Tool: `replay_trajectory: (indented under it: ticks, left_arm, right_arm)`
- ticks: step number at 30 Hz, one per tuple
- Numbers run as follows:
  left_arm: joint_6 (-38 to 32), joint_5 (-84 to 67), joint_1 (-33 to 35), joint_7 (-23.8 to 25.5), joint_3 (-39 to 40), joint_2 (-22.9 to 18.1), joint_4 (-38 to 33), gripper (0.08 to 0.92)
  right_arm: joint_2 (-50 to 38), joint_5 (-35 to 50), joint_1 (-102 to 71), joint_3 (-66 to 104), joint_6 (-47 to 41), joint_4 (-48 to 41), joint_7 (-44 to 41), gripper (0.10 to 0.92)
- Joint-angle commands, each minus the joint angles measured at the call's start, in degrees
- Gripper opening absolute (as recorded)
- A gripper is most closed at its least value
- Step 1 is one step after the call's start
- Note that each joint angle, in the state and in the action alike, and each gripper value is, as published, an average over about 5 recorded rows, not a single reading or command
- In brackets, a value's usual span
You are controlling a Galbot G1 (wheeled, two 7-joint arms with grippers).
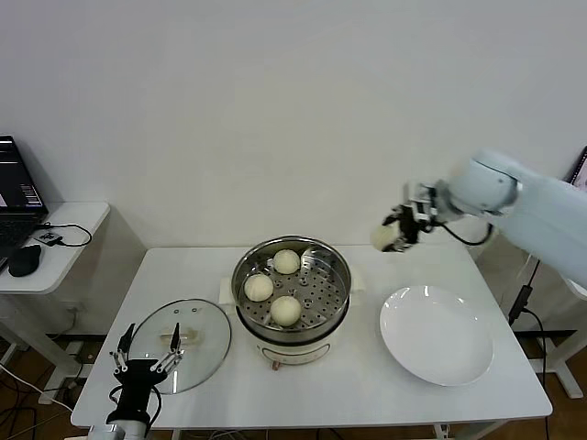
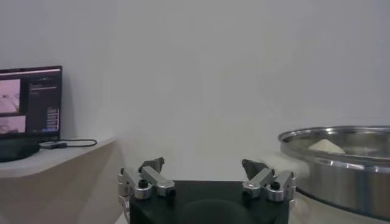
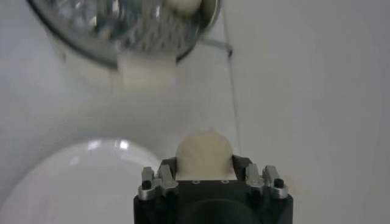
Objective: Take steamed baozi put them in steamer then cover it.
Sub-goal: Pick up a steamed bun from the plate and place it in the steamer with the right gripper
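The steamer (image 1: 341,298) stands at the table's middle, a shiny steel pot on a cream base. Three steamed baozi lie on its perforated tray: one at the back (image 1: 286,261), one at the left (image 1: 259,287), one at the front (image 1: 287,311). My right gripper (image 1: 397,232) hangs in the air above the table's back right, beyond the plate, shut on another baozi (image 3: 204,152). The steamer's rim (image 3: 131,42) shows ahead of it in the right wrist view. My left gripper (image 1: 145,359) stands open over the glass lid's near edge, holding nothing; its fingers (image 2: 152,167) are spread wide.
A round glass lid (image 1: 197,353) with a cream handle lies flat on the table left of the steamer. A bare white plate (image 1: 437,335) sits at the right. A side desk (image 1: 64,229) with a laptop (image 1: 14,197) and mouse stands at the far left.
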Motion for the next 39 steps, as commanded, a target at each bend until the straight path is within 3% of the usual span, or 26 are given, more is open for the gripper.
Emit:
replay_trajectory:
  ticks: [1, 11, 26, 36, 39]
  left_arm:
    - [-0.08, -0.03, 0.17, -0.01, -0.40, -0.04, -0.33, 0.823]
    - [-0.47, -0.17, 0.65, -0.07, -0.99, -0.05, -0.48, 0.823]
    - [-0.67, -0.20, 0.30, -0.13, -0.64, -0.54, -0.19, 0.823]
    - [-0.72, -0.26, 0.51, -0.17, -0.76, -0.64, -0.51, 0.823]
    - [-0.73, -0.33, 0.55, -0.17, -0.87, -0.55, -0.54, 0.823]
  right_arm:
    - [14.85, 14.69, 4.69, -7.56, -7.94, 0.37, 8.43, 0.587]
    - [21.36, 12.16, -3.58, -7.84, -10.27, -4.21, 11.33, 0.586]
    - [21.57, 4.40, -7.09, -8.16, -7.76, -7.71, 9.64, 0.586]
    - [21.32, 4.92, -7.12, -7.18, -7.62, -7.09, 9.89, 0.595]
    - [19.68, 6.54, -6.02, -6.12, -8.18, -5.32, 9.97, 0.642]
